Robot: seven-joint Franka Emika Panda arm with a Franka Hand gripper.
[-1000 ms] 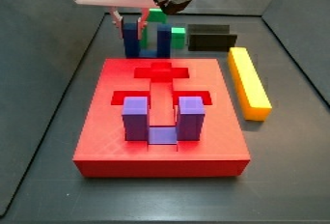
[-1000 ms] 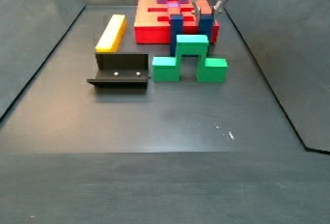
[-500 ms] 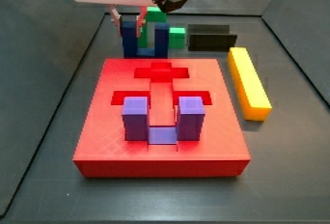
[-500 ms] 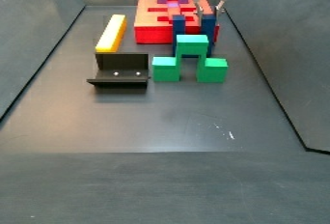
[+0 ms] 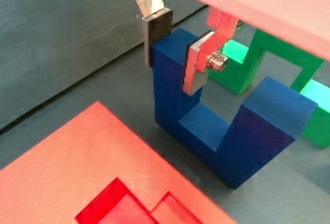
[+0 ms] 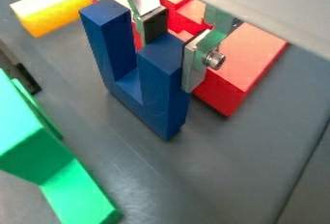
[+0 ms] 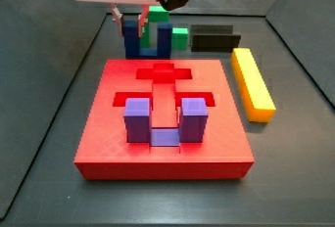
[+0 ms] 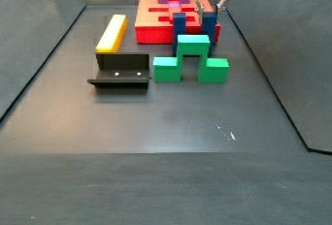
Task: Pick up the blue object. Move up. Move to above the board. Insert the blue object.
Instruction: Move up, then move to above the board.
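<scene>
We have the hand (image 5: pixel 178 46) down over the blue object (image 5: pixel 219 117), its two silver fingers (image 5: pixel 200 62) straddling one upright prong. In both wrist views the dark pads sit right against that prong's faces, so we read the hand as pinching the blue object.

The blue object is upright just over the dark surface, prongs up, directly under the hand (image 7: pixel 136 22) and just off the near edge of the board (image 7: pixel 105 123). In a wrist view its base is close to the surface (image 6: pixel 245 170), so it appears barely lifted yet.

Change against the frames from half a second and a second back: almost none. In both side views hand (image 8: pixel 208 4) and blue object (image 8: pixel 211 27) sit almost where they did before; only a slight rise that we can make out. Our judgement: the fingers had closed before this interval, and the first step of the task is done. The rest of the move up, the transfer and the insertion all remain.

Around the hand: a green block (image 5: pixel 287 59) stands just behind the blue object, on the side away from the board, close enough that a straight vertical lift looks wise. A purple U-shaped block (image 7: pixel 165 121) already sits on the board, well away from the hand. The yellow bar (image 7: pixel 254 81) lies alongside the board, and the fixture (image 8: pixel 120 70) stands well apart.
</scene>
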